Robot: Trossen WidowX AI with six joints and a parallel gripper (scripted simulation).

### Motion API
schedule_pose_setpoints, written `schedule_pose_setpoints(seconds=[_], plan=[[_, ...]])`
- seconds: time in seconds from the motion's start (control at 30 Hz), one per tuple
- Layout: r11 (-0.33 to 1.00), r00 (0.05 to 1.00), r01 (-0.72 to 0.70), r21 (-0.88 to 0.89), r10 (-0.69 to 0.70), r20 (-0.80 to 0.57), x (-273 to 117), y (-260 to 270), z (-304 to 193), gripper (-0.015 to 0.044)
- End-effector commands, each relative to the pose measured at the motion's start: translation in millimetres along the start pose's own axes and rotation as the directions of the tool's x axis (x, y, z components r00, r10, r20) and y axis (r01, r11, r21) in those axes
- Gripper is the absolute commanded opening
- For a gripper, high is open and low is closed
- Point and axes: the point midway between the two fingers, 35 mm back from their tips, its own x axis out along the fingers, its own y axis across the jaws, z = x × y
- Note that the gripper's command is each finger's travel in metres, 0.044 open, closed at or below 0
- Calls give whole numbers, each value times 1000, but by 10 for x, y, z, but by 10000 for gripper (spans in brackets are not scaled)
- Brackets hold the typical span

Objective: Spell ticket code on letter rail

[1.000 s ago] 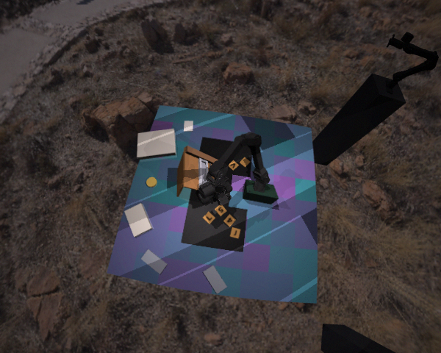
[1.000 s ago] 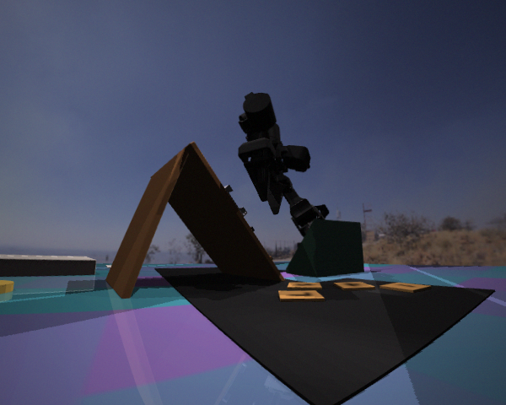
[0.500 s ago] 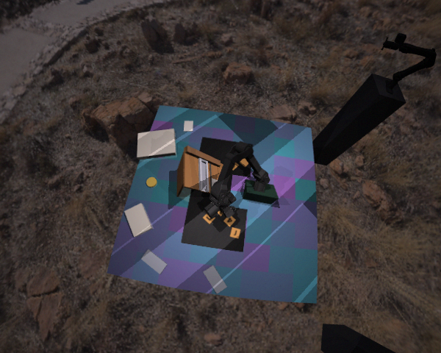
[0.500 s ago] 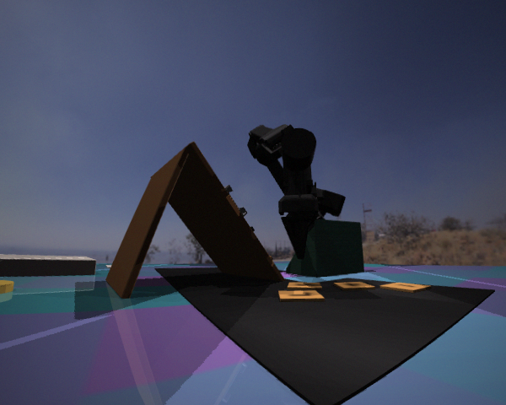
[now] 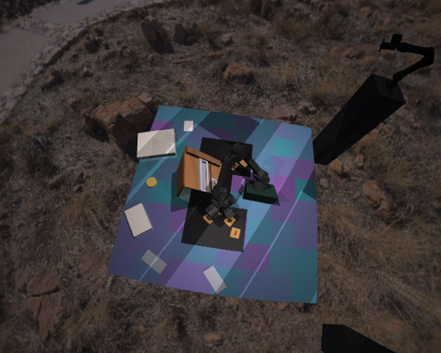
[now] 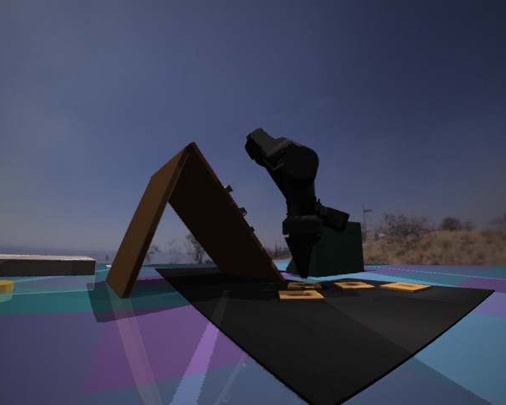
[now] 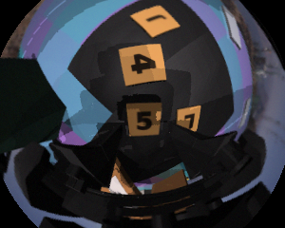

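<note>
"5" is borne by a tile (image 6: 304, 285) (image 7: 143, 119) below the gripper (image 5: 220, 215) (image 6: 304, 277) (image 7: 145, 125); "4" and "7" are seen on separate tiles (image 5: 229, 220) (image 5: 207, 219) (image 6: 353, 284) (image 6: 300, 296) (image 7: 142, 65) (image 7: 188, 118) nearby.

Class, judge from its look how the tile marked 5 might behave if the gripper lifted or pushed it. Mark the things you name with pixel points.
The tile marked 5 (image 7: 143, 119) looks thin and flat, so probably light and stiff. Lying flat with square edges, it would likely slide rather than roll or tip.
</note>
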Motion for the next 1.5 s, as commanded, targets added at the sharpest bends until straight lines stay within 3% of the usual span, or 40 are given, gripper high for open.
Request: schedule_pose_setpoints(seconds=[0.0,0.9,0.93,1.33,1.47], plan=[[1000,1000,-1,-5,1,-3,11,4,-2,340],[1000,1000,-2,-5,2,-4,204,8,-6,340],[1000,1000,-2,-5,2,-4,204,8,-6,314],[1000,1000,-2,-5,2,-4,204,7,-6,234],[1000,1000,-1,-5,1,-3,159,6,-2,129]])
